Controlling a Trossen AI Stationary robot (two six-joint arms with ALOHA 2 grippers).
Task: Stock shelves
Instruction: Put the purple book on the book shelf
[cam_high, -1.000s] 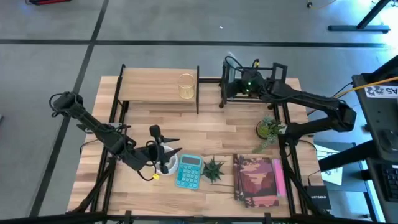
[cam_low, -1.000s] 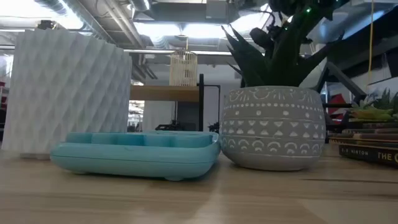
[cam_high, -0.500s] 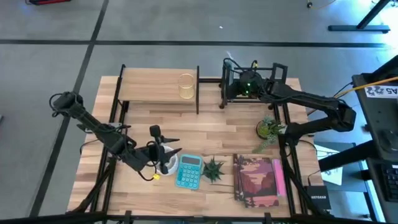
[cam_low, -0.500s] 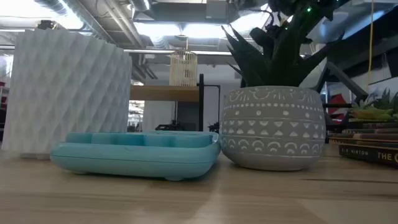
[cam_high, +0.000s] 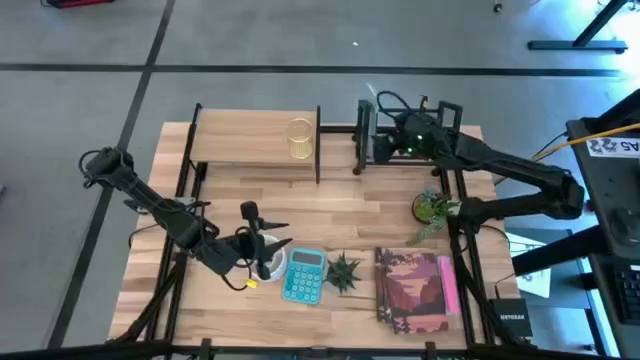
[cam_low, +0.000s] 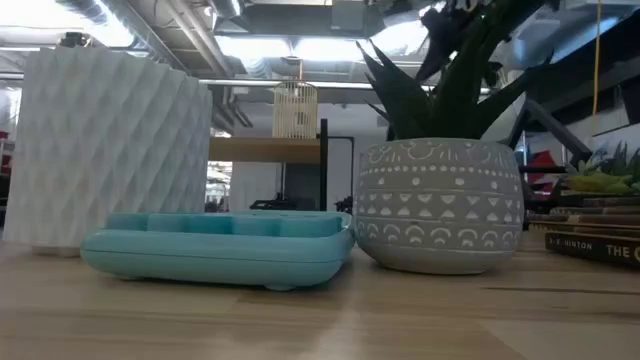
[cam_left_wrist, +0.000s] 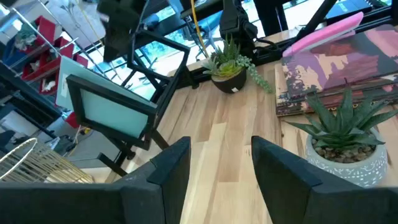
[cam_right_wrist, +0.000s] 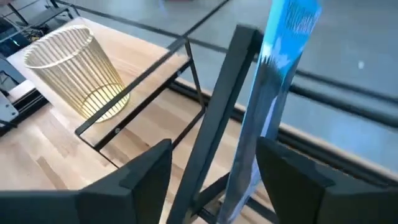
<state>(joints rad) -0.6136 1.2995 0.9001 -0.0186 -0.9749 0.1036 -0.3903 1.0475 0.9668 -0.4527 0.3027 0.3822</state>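
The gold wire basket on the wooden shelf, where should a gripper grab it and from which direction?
Grip the wire basket by its rim, coming straight down from above. It stands upright on the wooden shelf, mouth open to the top, so one finger could probably slip inside and one outside the thin wall.

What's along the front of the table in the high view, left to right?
Left gripper → teal calculator → small succulent → book stack.

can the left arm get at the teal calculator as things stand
Probably yes: the left pincer hangs open right beside the teal calculator, with only the white pot under it between them.
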